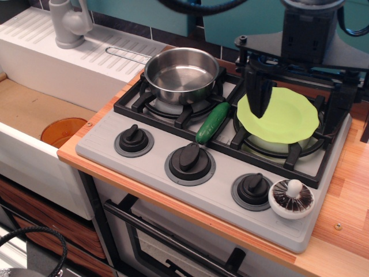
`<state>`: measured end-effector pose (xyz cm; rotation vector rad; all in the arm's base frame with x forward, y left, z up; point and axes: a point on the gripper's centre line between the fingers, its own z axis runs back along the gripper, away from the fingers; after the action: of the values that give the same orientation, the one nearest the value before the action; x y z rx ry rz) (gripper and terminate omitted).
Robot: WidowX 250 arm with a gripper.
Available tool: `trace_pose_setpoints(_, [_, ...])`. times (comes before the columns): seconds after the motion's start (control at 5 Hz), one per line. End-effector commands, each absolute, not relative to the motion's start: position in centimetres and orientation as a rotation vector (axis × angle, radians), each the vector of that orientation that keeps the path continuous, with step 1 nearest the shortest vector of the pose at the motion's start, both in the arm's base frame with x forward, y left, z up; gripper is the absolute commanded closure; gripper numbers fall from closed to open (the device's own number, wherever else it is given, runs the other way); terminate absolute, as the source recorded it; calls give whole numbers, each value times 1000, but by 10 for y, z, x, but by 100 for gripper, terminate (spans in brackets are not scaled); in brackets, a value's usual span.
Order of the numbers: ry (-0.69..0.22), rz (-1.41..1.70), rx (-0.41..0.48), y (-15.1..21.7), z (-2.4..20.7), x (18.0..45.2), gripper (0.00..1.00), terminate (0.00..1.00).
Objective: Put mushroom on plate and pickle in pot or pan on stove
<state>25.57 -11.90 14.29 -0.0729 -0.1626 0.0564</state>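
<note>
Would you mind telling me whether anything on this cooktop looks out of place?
The mushroom sits upside down, gills up, beside the right knob. The pickle lies slanted on the stove between the two burners. The plate rests on a burner grate.

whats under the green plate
The plate sits on the right burner's black grate of the stove, with a pale burner ring showing beneath its front edge. The burner's centre is covered. The hand hovers above the plate.

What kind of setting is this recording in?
Most likely a toy play kitchen, not a real one: a grey stove with black knobs and grates, a white sink with a grey faucet, and an oven door below. A robot gripper hangs over the plate.
</note>
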Motion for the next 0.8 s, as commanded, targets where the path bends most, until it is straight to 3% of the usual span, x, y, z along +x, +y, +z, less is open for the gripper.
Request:
trace_pose_setpoints(0.0, [-163,56,-73,-119,143,256,0,0])
trace_pose_setpoints(0.6, [-262,68,-78,-135,99,265,0,0])
